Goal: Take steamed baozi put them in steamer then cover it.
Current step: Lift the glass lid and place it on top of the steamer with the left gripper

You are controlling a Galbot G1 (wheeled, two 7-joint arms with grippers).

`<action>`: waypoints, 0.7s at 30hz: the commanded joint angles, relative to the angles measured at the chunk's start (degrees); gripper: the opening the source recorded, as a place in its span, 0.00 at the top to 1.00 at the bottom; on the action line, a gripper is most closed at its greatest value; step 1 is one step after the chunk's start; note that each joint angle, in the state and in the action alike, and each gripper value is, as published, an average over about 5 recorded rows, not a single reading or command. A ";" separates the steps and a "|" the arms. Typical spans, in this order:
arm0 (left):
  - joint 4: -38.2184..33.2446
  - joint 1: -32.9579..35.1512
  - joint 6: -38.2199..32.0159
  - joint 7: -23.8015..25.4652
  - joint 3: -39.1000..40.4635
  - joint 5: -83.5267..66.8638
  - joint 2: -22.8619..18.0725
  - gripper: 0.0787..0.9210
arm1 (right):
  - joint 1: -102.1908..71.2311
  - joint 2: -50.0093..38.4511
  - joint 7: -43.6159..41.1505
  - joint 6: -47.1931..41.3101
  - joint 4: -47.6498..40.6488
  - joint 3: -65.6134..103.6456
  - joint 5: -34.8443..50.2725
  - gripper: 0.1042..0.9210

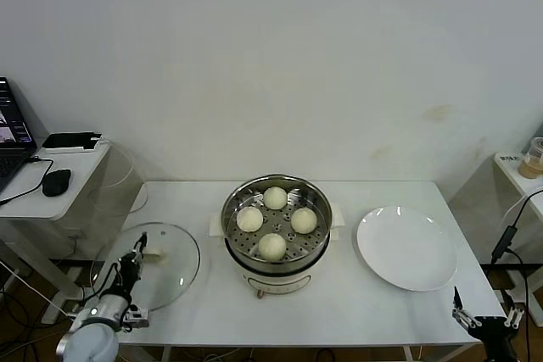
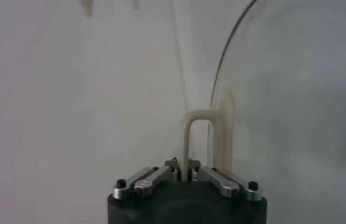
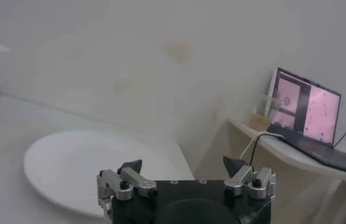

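Four steamed baozi (image 1: 273, 220) in steamer (image 1: 276, 247); cover (image 1: 146, 265) held up, handle clamped.

White table (image 1: 373, 315) carries two items. Steamer (image 1: 276, 247) at centre on its cream-white base. Cover (image 1: 161, 264) is held up at the table's left end; white plate (image 1: 407, 247) lies at the right end, close to the steamer.

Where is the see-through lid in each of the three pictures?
Head view: the glass lid is held above the table, left of the steamer, its handle in the shut left gripper.
Left wrist view: it fills the picture's right side.
Right wrist view: not in it.
Shared landmark: the cream handle, seen in both.
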 commanded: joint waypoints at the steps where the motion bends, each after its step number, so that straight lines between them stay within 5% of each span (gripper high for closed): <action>1: -11.13 -0.44 3.80 2.15 -5.84 -5.72 2.79 0.92 | 0.06 -0.78 0.03 0.08 0.23 -0.75 -0.28 0.12; 10: -18.76 -3.00 10.09 7.01 -3.97 -12.47 6.69 0.92 | -0.07 -0.47 0.02 1.32 0.25 -1.57 -2.60 0.12; 15: -20.70 -7.81 14.15 7.13 4.52 -17.49 8.96 0.92 | 0.14 0.26 0.07 1.83 0.58 -2.13 -3.61 0.12; 21: -19.01 -22.12 19.91 6.22 20.22 -19.55 7.38 0.92 | 0.62 1.62 0.10 2.21 0.76 -3.46 -5.20 0.12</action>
